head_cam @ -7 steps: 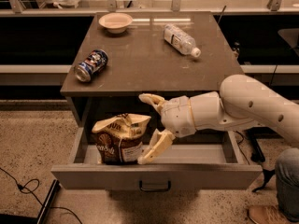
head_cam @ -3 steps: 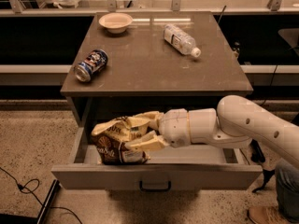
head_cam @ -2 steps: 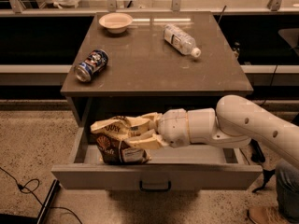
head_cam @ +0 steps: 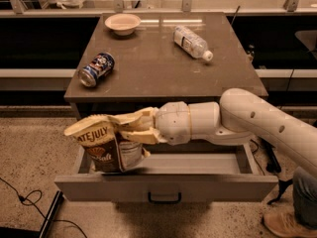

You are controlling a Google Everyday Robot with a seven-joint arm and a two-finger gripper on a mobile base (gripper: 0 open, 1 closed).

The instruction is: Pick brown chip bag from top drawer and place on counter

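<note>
The brown chip bag [head_cam: 105,144], tan on top with "LATE JULY" lettering and dark brown below, has its bottom still inside the left end of the open top drawer [head_cam: 163,185]. My gripper [head_cam: 124,128] is shut on the bag's upper right part and holds it partly lifted, its bottom still in the drawer, just below the counter's front edge. My white arm reaches in from the right. The grey-brown counter [head_cam: 158,63] lies behind and above the bag.
On the counter lie a blue can [head_cam: 96,69] at the left, a small bowl [head_cam: 123,23] at the back left, and a clear plastic bottle [head_cam: 192,42] at the back right. Black cables [head_cam: 25,200] run on the floor at the left. A person's leg [head_cam: 297,202] is at the lower right.
The gripper closed on the chip bag in the drawer and has begun to lift it up and leftward, not yet out of the drawer.
</note>
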